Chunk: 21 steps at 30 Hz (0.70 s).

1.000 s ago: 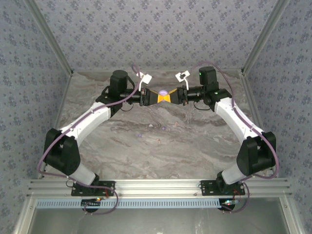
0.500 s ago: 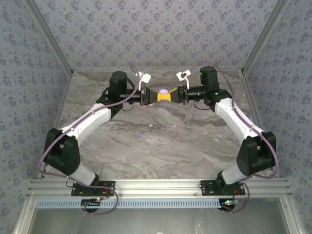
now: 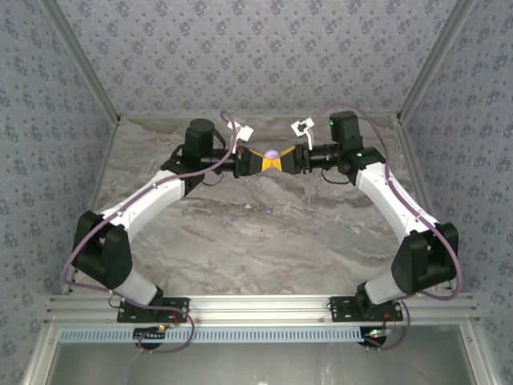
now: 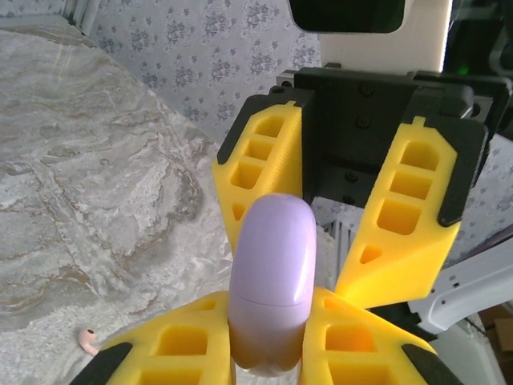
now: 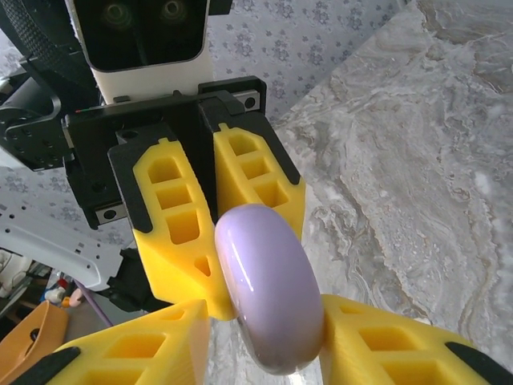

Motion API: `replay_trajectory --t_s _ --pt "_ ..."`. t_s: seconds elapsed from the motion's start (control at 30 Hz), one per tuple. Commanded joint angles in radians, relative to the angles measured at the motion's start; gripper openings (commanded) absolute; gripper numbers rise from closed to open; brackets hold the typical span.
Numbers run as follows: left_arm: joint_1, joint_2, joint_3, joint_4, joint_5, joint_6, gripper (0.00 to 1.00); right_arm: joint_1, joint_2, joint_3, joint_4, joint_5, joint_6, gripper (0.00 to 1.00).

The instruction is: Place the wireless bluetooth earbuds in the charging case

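Earbuds point(image 3: 228, 222): loose on table point(image 3: 321, 257), mid-way out, nearer than case, apart from ea. other.
L gripper point(image 3: 264, 163): up over far half of table; jaws clamped tight on one end of lilac case point(image 4: 272, 265).
R gripper point(image 3: 280, 163): faces L, tip to tip; jaws part-open astride case's other end, gap on one side.
Case: lid closed, off table btw both grippers.

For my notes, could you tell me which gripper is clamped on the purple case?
The left gripper pinches the purple case; the right gripper stands spread open.
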Motion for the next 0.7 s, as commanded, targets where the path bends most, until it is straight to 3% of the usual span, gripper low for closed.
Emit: replay_trajectory --t_s 0.0,0.17,0.67 --pt "-0.003 -0.056 -0.026 0.059 -0.024 0.141 0.14 0.002 -0.033 0.063 -0.124 0.027 -0.093 0.43" --pt "-0.003 -0.085 -0.055 0.08 -0.032 0.246 0.15 0.002 -0.038 0.071 -0.162 0.046 -0.118 0.44" --pt "-0.019 -0.105 -0.082 0.078 0.032 0.334 0.2 0.021 -0.035 0.095 -0.185 0.065 -0.137 0.46"
